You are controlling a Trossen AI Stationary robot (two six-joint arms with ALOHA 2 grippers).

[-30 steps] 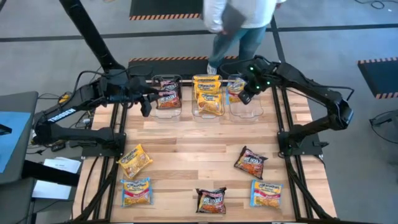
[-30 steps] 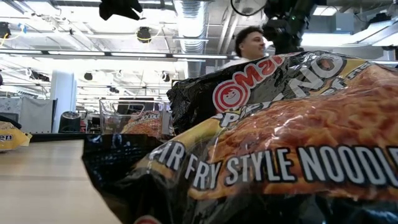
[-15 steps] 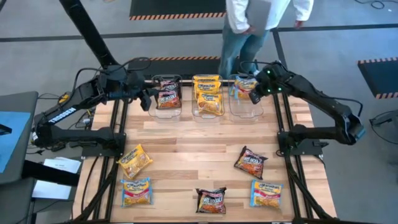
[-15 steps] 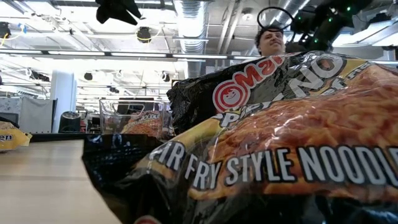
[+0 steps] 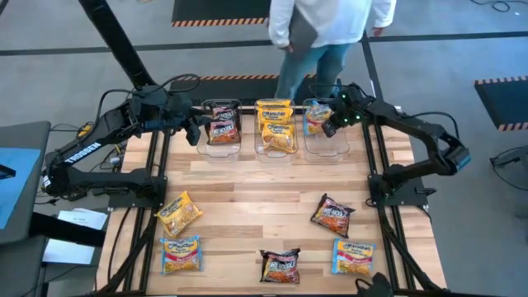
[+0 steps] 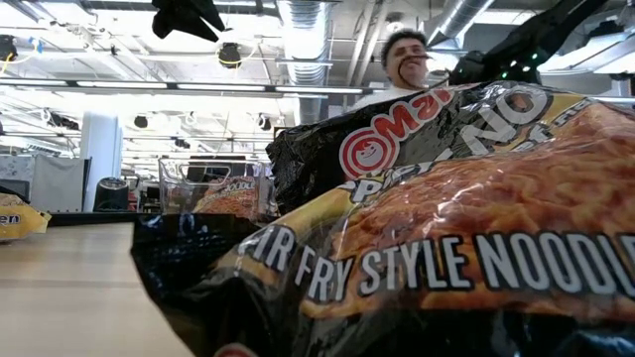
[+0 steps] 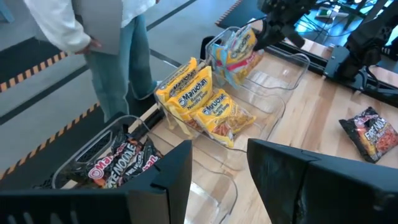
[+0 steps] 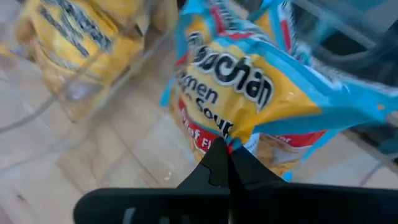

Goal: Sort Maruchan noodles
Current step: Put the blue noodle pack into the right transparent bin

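Wooden bench (image 5: pixel 247 206) carrying three clear tubs along the far edge and loose packets across the near half. Three tubs under and just beside the two sets of fingers: left tub (image 5: pixel 221 132) with dark red-black packets, middle tub (image 5: pixel 275 132) with yellow-orange packets, right tub (image 5: pixel 325 134) with a blue-yellow packet (image 8: pixel 249 93).

Left gripper (image 5: pixel 195 134) hanging just beside the left tub, fingers (image 7: pixel 161 186) parted and empty, dark packets in the tub just ahead of them. Right gripper (image 5: pixel 329 128) over the right tub, fingers (image 8: pixel 217 168) closed tight on the lower edge of the blue-yellow packet, packet dangling into the tub, apparently not yet let go.

Sorting judged roughly half done. Left to sort, well apart from both sets of fingers on the near half of the bench: a yellow-orange packet (image 5: pixel 179 212), a blue-yellow packet (image 5: pixel 180 254), a dark packet (image 5: pixel 280 266), a second dark packet (image 5: pixel 332 216) and another blue-yellow packet (image 5: pixel 353 256). Five loose, all lying flat and separate.

Beyond the bench, a person (image 5: pixel 326 33) standing close behind the tubs.
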